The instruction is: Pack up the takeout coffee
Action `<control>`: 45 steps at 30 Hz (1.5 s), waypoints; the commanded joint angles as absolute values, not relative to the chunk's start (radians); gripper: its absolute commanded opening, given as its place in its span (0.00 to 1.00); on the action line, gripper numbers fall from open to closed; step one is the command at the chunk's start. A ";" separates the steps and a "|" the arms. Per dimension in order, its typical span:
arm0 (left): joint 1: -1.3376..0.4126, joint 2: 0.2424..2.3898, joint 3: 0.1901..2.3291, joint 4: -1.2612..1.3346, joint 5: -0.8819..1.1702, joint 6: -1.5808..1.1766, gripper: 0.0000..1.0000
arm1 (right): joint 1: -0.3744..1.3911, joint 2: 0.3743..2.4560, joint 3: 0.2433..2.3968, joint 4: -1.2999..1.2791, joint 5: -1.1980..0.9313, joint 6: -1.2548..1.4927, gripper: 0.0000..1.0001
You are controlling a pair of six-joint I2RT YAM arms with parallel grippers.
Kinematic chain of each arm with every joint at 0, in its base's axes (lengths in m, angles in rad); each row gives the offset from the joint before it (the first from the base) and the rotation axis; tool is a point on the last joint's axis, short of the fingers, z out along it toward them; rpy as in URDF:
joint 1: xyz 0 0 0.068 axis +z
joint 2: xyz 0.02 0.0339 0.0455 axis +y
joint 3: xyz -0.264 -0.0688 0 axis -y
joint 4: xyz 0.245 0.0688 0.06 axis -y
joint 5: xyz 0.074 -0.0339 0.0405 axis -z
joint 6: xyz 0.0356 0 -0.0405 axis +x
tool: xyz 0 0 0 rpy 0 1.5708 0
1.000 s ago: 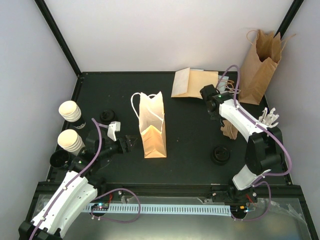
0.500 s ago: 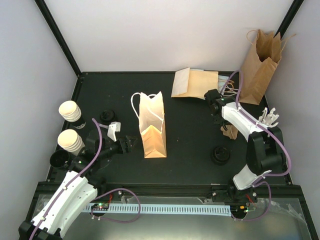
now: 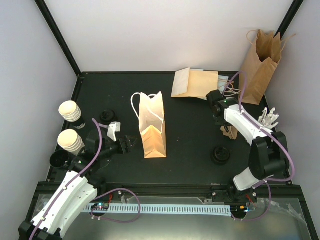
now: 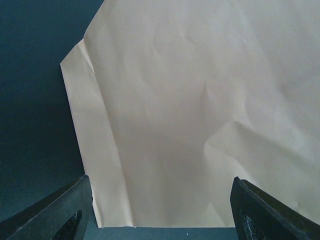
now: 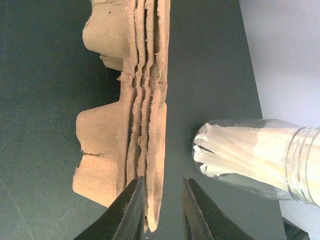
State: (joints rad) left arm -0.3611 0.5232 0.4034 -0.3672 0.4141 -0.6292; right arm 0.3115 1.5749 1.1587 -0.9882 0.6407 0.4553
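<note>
1. Your left fingers (image 3: 128, 143) are spread wide and hold nothing. In the left wrist view they frame the lower side wall of the standing paper bag (image 4: 200, 110), which sits just ahead of them at their 3 o'clock.
2. Your right fingers (image 3: 224, 122) are parted only narrowly and point toward 6 o'clock. In the right wrist view the rim of a nested stack of brown pulp cup carriers (image 5: 125, 115) sits between them. A dark sliver of tabletop (image 3: 190, 150) shows beside one finger, so they are not clamped.
3. A clear jar of white sticks (image 5: 250, 155) stands near the carriers, toward the tabletop's 3 o'clock edge.
4. The paper cups (image 3: 70, 111) stand in two cream stacks at the 9 o'clock edge, one behind the other. The nearer stack is at 9 o'clock from your left fingers.
5. The black lids (image 3: 106, 116) lie between the cups and the standing paper bag. A second pile lies at 6 o'clock from the carriers.
6. The flat bags (image 3: 195, 82) lie at 12 o'clock, and a tall bag (image 3: 260, 60) stands upright in the 2 o'clock corner.
</note>
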 commanded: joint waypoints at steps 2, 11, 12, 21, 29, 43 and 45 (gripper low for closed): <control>-0.359 0.517 0.443 -0.370 0.405 -0.618 0.78 | 0.307 1.509 1.141 -0.986 0.641 0.484 0.24; -0.359 0.520 0.446 -0.369 0.416 -0.625 0.78 | 0.307 1.532 1.111 -0.987 0.641 0.513 0.22; -0.359 0.519 0.446 -0.370 0.416 -0.625 0.78 | 0.307 1.534 1.106 -0.983 0.640 0.515 0.22; -0.359 0.520 0.445 -0.374 0.417 -0.623 0.78 | 0.307 1.546 1.091 -0.972 0.626 0.517 0.21; -0.359 0.521 0.445 -0.376 0.417 -0.621 0.78 | 0.307 1.551 1.087 -0.964 0.618 0.514 0.22; -0.359 0.523 0.446 -0.370 0.419 -0.618 0.78 | 0.299 1.605 1.088 -0.982 0.656 0.555 0.22; -0.359 0.522 0.446 -0.369 0.417 -0.616 0.78 | 0.296 1.606 1.088 -0.972 0.640 0.554 0.22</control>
